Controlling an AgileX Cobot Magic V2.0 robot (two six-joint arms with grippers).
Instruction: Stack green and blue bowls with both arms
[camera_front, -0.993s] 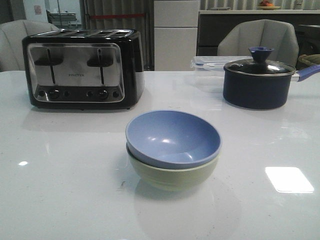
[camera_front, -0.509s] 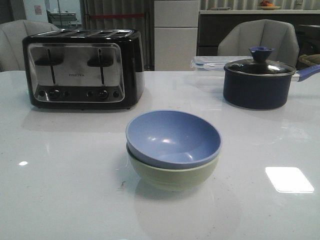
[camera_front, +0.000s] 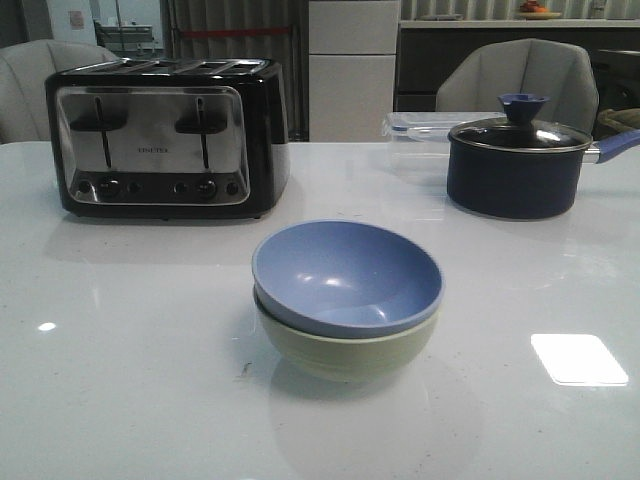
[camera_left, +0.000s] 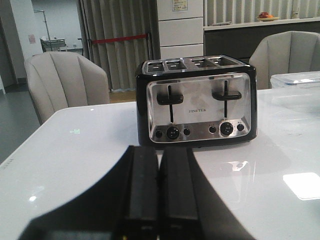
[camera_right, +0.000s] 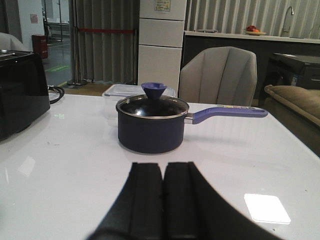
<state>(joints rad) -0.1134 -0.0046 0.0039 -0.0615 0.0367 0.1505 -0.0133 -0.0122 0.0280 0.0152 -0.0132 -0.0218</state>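
**A:** Right, front view: blue bowl sits nested inside the green bowl, mid-table. Rims roughly parallel, blue tipped slightly toward the camera. Neither arm in that shot. Stack looks done to me.

**B:** Clutter?

**A:** Toaster back left, navy lidded pot back right with a clear container behind it. Both well apart from the bowls, so nothing crowds the stack.

**B:** Left wrist?

**A:** Left gripper has its fingers pressed together, nothing between them. It faces the toaster; bowls not in that view.

**B:** Right wrist?

**A:** Same. Right gripper closed, empty, pointed at the pot. No bowls visible there either.

**B:** So both are parked?

**A:** My read: arms sit low and back at the near edge, clear of the stack, because there's nothing left to hold.
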